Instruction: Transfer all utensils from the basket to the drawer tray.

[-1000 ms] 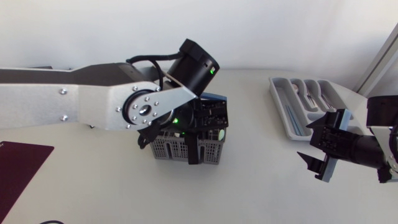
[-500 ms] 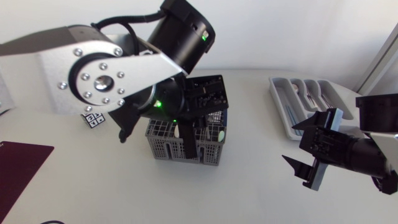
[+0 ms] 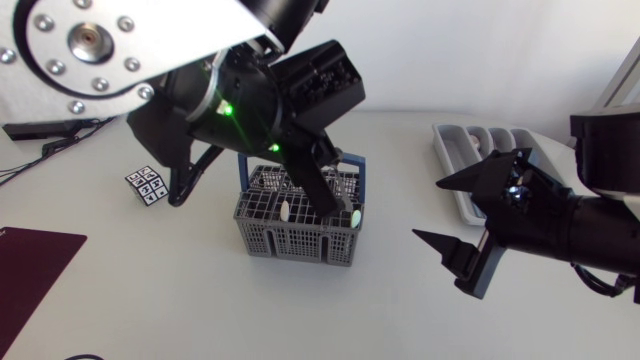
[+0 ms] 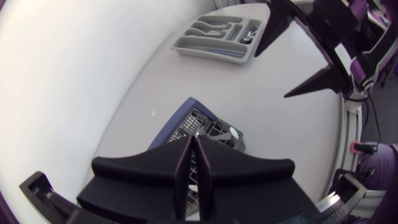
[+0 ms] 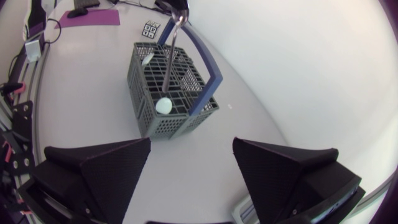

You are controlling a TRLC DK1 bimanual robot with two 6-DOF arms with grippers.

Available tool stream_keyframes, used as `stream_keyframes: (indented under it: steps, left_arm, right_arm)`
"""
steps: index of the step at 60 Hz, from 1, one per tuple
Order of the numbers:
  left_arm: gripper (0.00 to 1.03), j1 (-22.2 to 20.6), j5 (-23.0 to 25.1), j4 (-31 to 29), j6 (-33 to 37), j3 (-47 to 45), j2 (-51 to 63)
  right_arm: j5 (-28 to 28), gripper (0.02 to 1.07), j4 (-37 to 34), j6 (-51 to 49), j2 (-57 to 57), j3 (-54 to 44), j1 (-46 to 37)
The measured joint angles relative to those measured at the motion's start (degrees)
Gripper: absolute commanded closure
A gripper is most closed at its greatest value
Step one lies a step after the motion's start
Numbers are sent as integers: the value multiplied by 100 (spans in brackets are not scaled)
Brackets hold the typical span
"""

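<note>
Utensils (image 3: 352,215) with white tips stand in the grey basket (image 3: 295,238) at mid-bench (image 3: 200,300). Level with it, off to its right, the right gripper (image 3: 428,210) hovers with jaws spread wide. The left gripper (image 3: 337,205) hangs over the basket, jaws pressed together, tips beside one white tip; whether they pinch anything I cannot tell. Farther back on the right lies the tray (image 3: 447,152), with cutlery in its compartments.

Your white table (image 3: 150,300), grey basket (image 3: 295,240) near its middle, drawer tray (image 3: 447,160) toward your right, marker tag (image 3: 147,185) and maroon mat (image 3: 30,270) toward your left.
</note>
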Motion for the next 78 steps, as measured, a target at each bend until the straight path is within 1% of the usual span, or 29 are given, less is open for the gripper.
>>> stream_keyframes:
  steps: [4, 8, 10, 12, 20, 23, 29, 41, 44, 46, 53, 63, 78]
  left_arm:
    - [97, 74, 107, -44, -280, 76, 0]
    - [97, 175, 293, -136, -562, 149, 0]
    - [97, 223, 398, -216, -675, 188, 9]
    - [97, 286, 553, -291, -800, 251, 31]
    - [97, 573, 1141, -494, -1290, 573, 210]
    - [97, 662, 1333, -529, -1434, 654, 278]
    - [98, 754, 1558, -584, -1635, 728, 393]
    - [98, 824, 2041, -732, -1899, 793, 555]
    - [98, 859, 2114, -774, -1923, 815, 555]
    - [98, 876, 2166, -774, -1943, 837, 555]
    - [98, 964, 2282, -776, -2015, 898, 555]
    - [98, 1005, 2371, -828, -2052, 911, 579]
    - [97, 1010, 2391, -863, -2074, 911, 581]
  right_arm:
    - [7, 16, 68, 278, 74, 98, 197]
    - [136, 17, 236, 546, 230, 177, 431]
    - [214, 19, 343, 625, 310, 199, 535]
    - [326, 22, 470, 730, 402, 219, 656]
    - [872, 23, 964, 986, 774, 271, 1156]
    - [1110, 31, 1169, 1032, 933, 308, 1346]
    - [1436, 41, 1547, 1069, 1233, 402, 1615]
    - [1775, 66, 1908, 1110, 1694, 645, 1871]
    - [1823, 71, 2011, 1110, 1794, 678, 1902]
    - [1853, 77, 2055, 1106, 1832, 680, 1904]
    - [1930, 90, 2061, 1106, 1893, 684, 1915]
    - [1943, 96, 2059, 1106, 1897, 691, 1934]
    - [1921, 100, 2015, 1106, 1897, 728, 1934]
